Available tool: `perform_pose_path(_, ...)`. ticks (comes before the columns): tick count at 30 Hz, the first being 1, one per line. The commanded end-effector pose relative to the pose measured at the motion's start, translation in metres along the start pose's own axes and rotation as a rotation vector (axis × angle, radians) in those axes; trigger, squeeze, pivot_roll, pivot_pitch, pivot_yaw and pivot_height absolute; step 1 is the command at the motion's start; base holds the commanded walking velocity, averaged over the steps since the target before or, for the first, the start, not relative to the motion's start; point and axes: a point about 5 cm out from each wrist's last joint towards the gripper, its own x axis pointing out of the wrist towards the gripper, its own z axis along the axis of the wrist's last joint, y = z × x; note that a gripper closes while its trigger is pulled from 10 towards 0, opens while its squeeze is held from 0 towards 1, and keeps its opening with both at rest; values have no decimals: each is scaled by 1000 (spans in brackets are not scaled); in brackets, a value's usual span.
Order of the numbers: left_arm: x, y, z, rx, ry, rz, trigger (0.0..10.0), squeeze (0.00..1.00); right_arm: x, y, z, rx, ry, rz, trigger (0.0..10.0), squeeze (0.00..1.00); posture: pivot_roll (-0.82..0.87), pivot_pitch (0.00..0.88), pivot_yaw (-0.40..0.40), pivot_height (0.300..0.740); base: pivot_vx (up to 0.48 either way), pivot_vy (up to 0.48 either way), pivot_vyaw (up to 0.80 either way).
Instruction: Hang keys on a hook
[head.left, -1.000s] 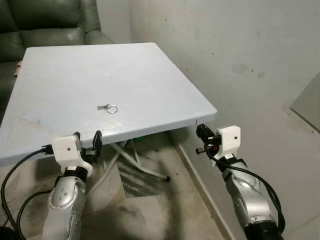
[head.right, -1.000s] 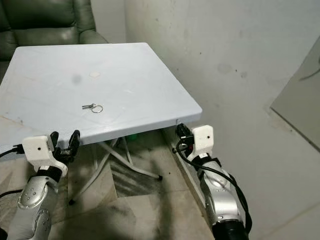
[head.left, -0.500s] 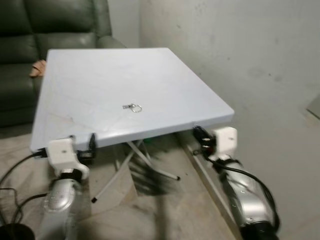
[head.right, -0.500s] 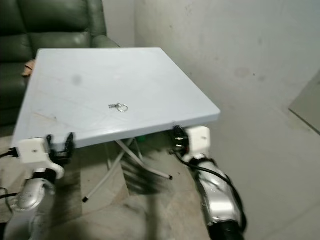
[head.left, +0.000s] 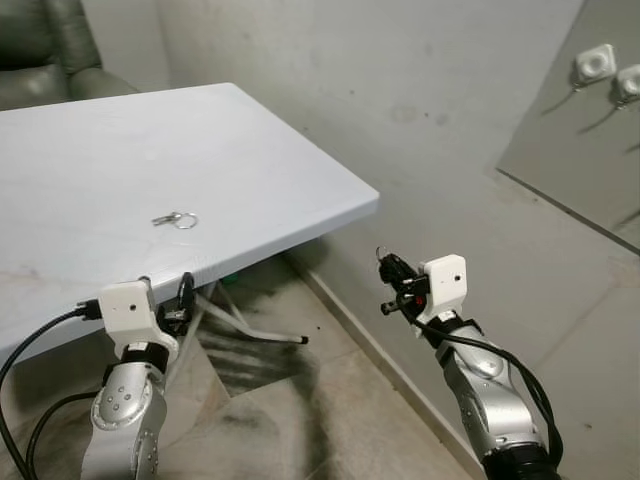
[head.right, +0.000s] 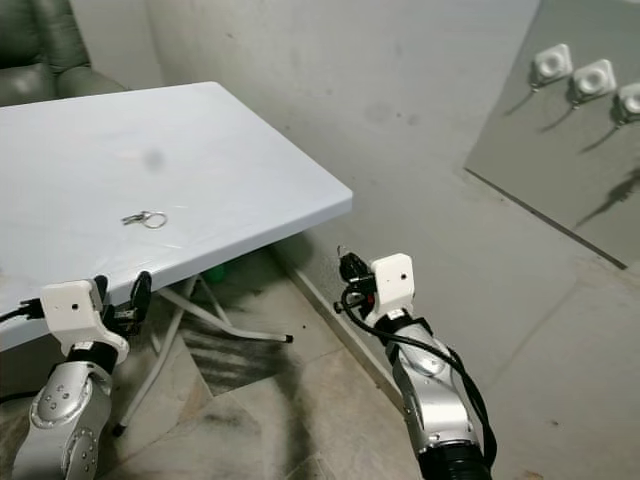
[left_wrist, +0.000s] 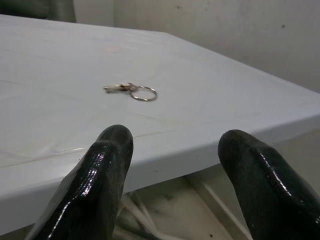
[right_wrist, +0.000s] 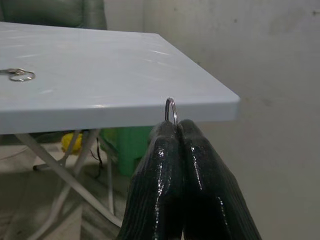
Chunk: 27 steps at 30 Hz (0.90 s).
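Table (head.left: 250, 150): pale blue-white square top on folding metal legs, one side close to the grey wall; taken as the landmark for all places below.
Keys on table (head.left: 175, 218): a small key on a round ring, lying flat on the top, a little in from the near edge and well away from the corner nearest the wall. Also seen in the left wrist view (left_wrist: 131, 90), beyond the fingertips and untouched.
Left gripper (head.left: 165, 295): held just off the near edge of the table, at about the height of the top, pointing in toward the keys. Its two black fingers (left_wrist: 102, 165) are spread wide with nothing between them.
Right gripper (head.left: 392, 285): held in the air past the table's wall-side corner, above the level of the top and clear of the edge.
Right gripper hold: fingers (right_wrist: 200, 190) pressed tight together, pinching a thin metal ring (right_wrist: 171, 110); the ring's upper arc stands out above the tips.
Hooks (head.right: 572, 75): several pale square-based hooks in a row on a grey wall panel, up and far to the right of the table, well apart from both grippers.
Sofa (head.right: 45, 45): dark green, behind the table's far side.
Floor (head.left: 300, 420): mottled stone tiles under and beside the table.
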Motion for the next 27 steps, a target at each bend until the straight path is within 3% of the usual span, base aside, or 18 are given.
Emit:
perform_pose_path(1, -1, -1, 3, 15, -7, 1, 10000, 0, 1, -2, 5, -8, -10, -4, 10000, 0, -43, 27, -59, 740, 0, 0, -769)
perform_pose_path(18, 0, 0, 6, 40, -17, 2, 10000, 0, 2, -1, 5, -2, -9, -11, 10000, 0, -40, 40, -54, 740, 0, 0, -771)
perform_pose_path(27, -4, -7, 8, 62, -20, -25, 10000, 0, 3, 2, 4, 9, -8, -13, 10000, 0, -16, 63, -44, 740, 0, 0, -772)
